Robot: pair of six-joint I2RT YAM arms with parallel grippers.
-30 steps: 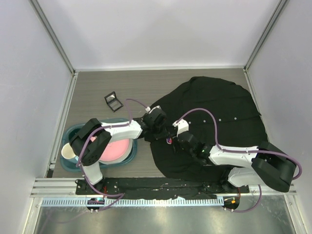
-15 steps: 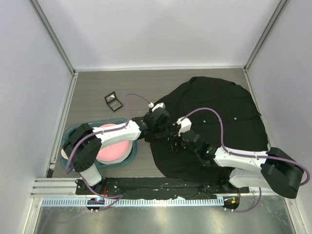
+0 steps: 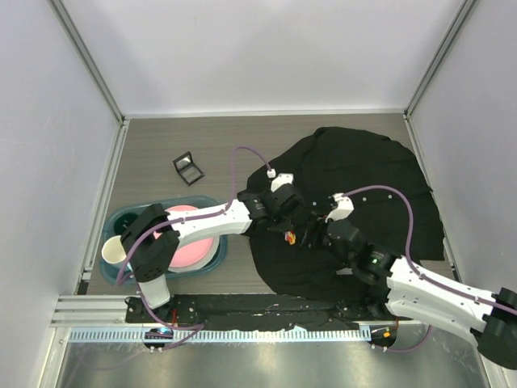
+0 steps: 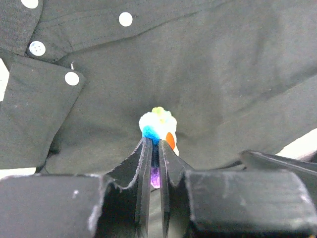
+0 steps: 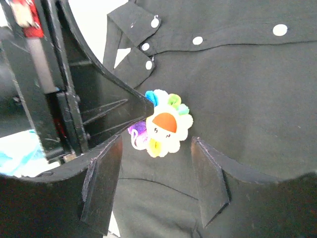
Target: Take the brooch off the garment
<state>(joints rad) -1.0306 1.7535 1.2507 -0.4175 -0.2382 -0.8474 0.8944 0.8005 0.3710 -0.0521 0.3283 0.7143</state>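
While the left gripper [image 4: 154,145] is clamped on the brooch [image 4: 158,125], the right gripper [image 5: 157,144] stands open to the right of the same pin.

The brooch is held above the black garment [image 3: 363,170], which extends beneath it and mostly to its right in the top view. The left fingers [image 4: 144,163] are nearly together, with a purple petal of the brooch pinched between them. The right fingers [image 5: 101,183] are apart, both to the right of the brooch and clear of it. Small white buttons [image 4: 126,19] sit on the fabric above and left of the brooch in the left wrist view.
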